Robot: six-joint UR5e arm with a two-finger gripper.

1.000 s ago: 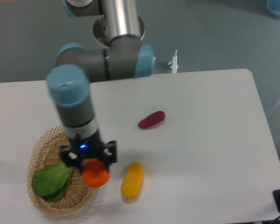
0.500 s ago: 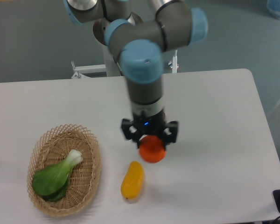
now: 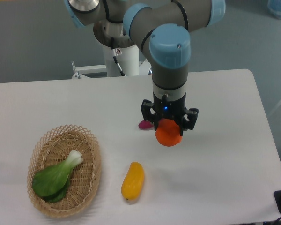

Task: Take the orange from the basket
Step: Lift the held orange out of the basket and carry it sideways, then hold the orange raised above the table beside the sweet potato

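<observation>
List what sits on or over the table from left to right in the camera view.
basket with the bok choy in it → yellow fruit → orange held in the gripper. The purple item is left out; the gripper overlaps it.

Your gripper (image 3: pixel 169 125), closed on the orange (image 3: pixel 168 133), hangs over bare table (image 3: pixel 225 140) — open surface lies to its right and toward the near edge. Just left of it a purple fruit (image 3: pixel 144 124) peeks out. The yellow fruit (image 3: pixel 132 181) lies near-left — the basket (image 3: pixel 91 161), holding a leafy green (image 3: pixel 56 176), sits further left.
</observation>
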